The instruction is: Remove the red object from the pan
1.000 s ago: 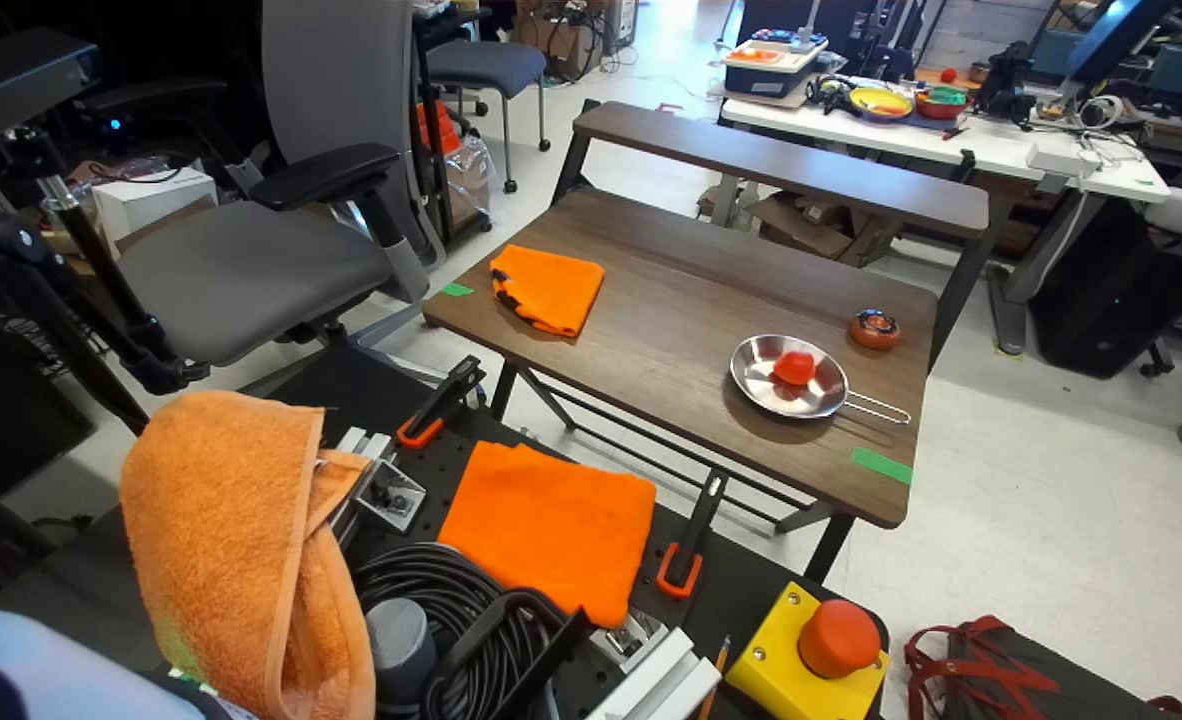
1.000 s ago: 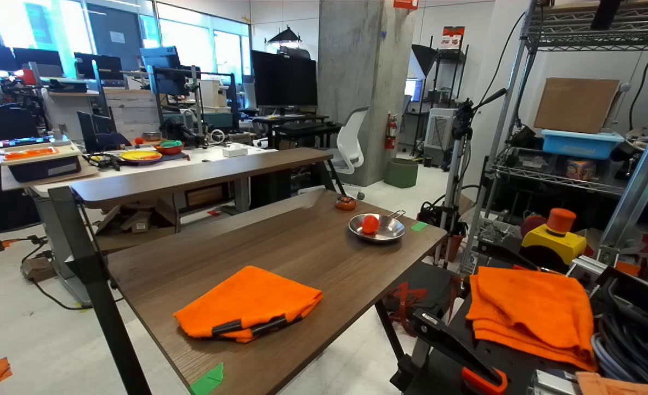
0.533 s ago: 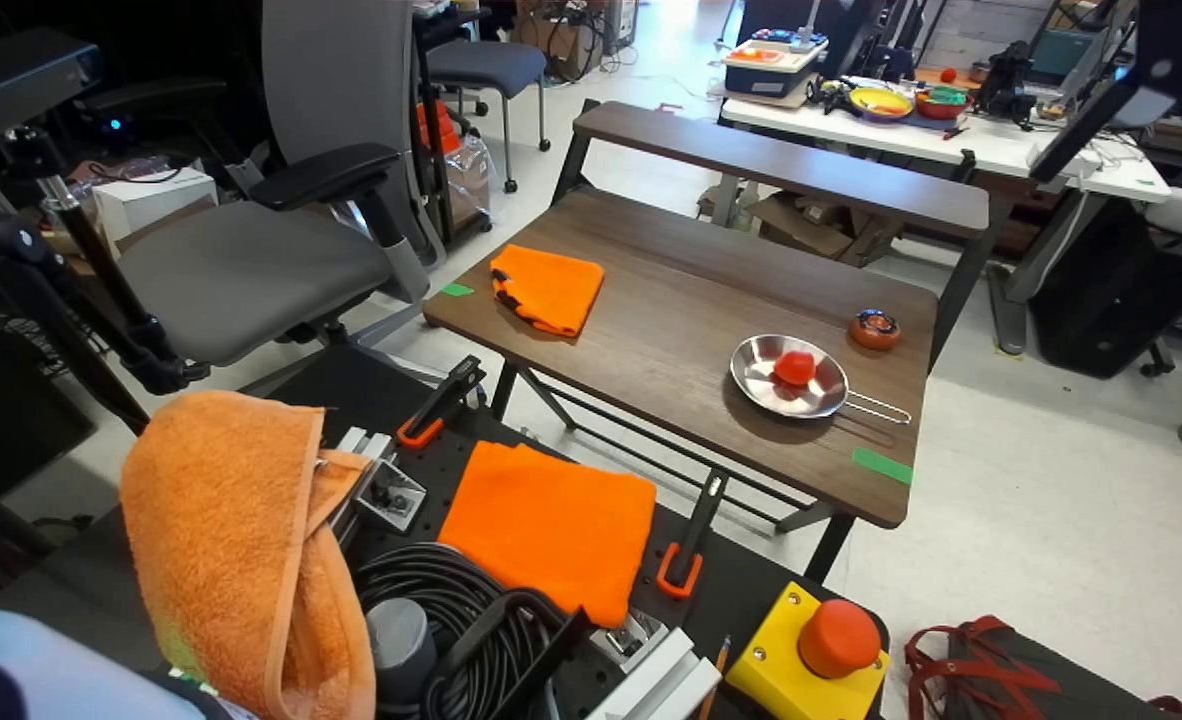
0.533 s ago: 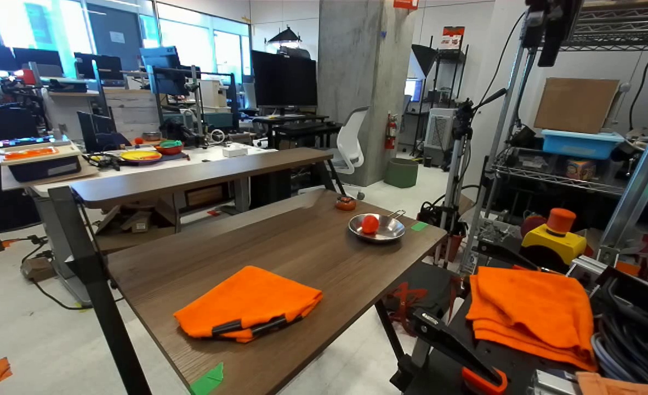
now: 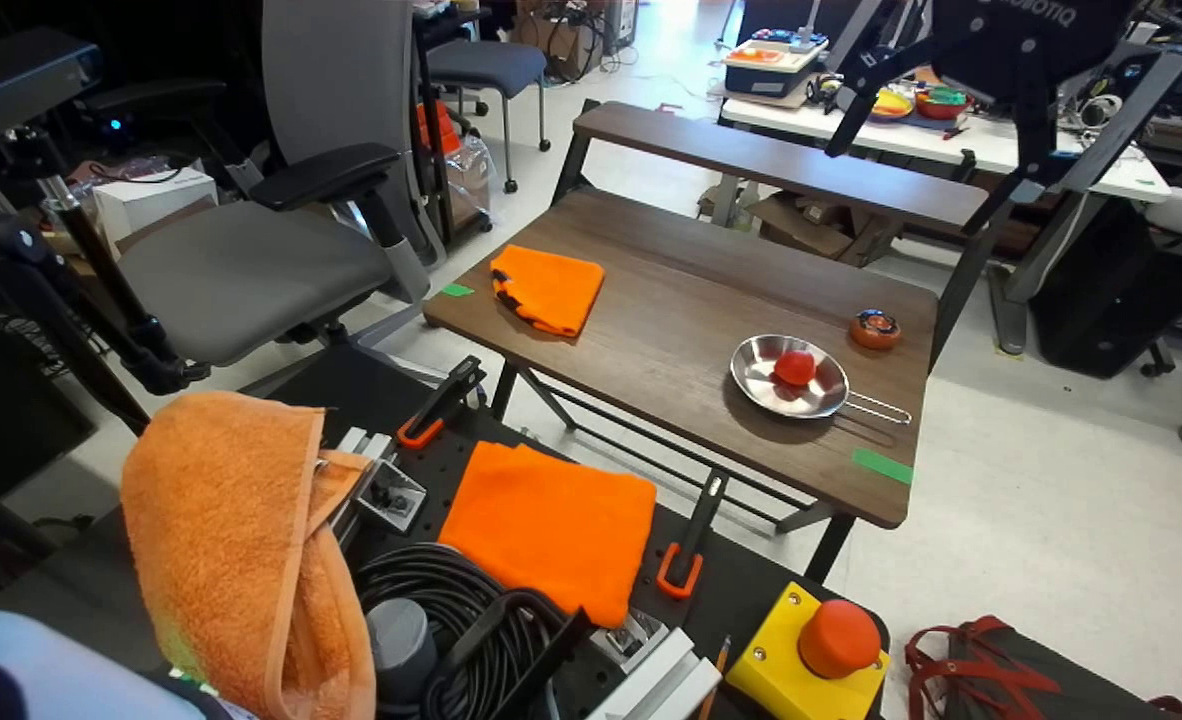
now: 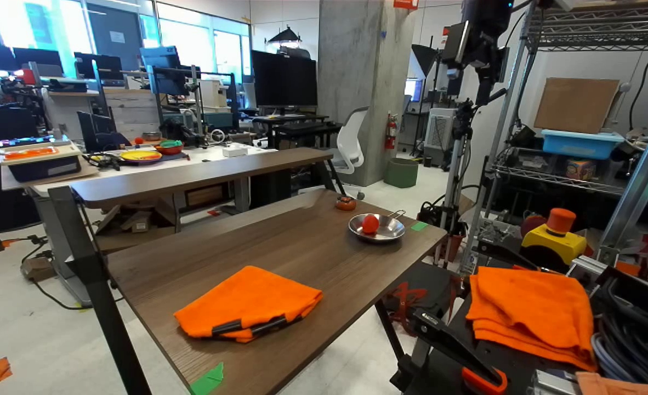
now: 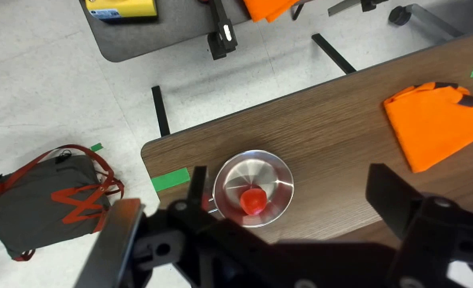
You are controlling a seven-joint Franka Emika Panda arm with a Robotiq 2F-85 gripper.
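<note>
The jaws stood wide apart, raised well above the desk in both exterior views. White lettering just above them, in an exterior view, read "OBOTIQ", its beginning lost at the top edge. In the wrist view the jaws were blurred and filled much of the lower part.

The red object sat inside the pan, clear of the jaws. The pan stood on the desk near one short edge. Its thin handle showed whole in an exterior view; in the wrist view the jaws hid most of it. A strip of green tape lay near it.

Near the pan, but apart from it, was a reddish-brown object; detail on its dark, glossy top could not be made out. Toward the desk's opposite end lay a folded orange cloth; whether its black patches formed letters could not be told.

Off the desk: a yellow box, cut by the top edge in the wrist view, bore a pale label too blurred to read. A black clamp carried white print, too small to read in an exterior view. A dark red-strapped bag was clipped by the left edge of the wrist view.
</note>
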